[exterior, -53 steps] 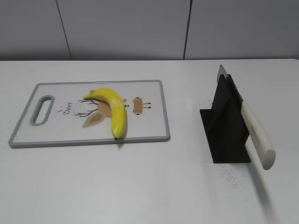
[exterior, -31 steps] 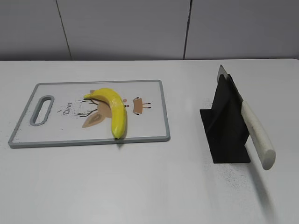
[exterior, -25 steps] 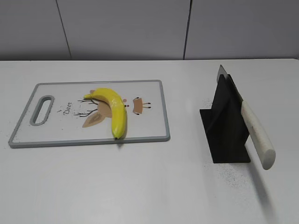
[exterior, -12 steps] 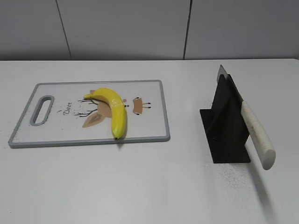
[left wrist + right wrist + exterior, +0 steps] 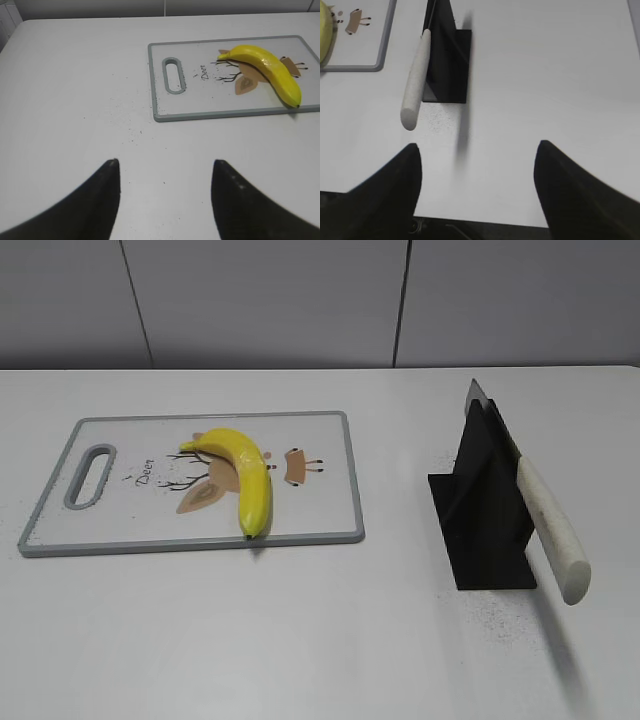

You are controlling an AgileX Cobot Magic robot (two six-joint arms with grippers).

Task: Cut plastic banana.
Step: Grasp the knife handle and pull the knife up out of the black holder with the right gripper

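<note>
A plastic banana [image 5: 247, 473] lies on a grey-rimmed cutting board [image 5: 320, 524] on the white worktop [image 5: 300, 630]. A white-handled knife [image 5: 548, 530] leans in a black stand [image 5: 485, 510]. Only the wrist views show the left gripper [image 5: 165, 172] and right gripper [image 5: 477, 155], jaws spread and empty. Nothing on the worktop has moved since earlier.

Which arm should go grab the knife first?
Right. Its open hand hangs near the knife handle in the black stand; the left hand faces the cutting board.

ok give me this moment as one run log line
phase: pre-grasp | plastic banana: uncut on cutting board | knife: in black stand | left gripper: open, empty | right gripper: open, empty
</note>
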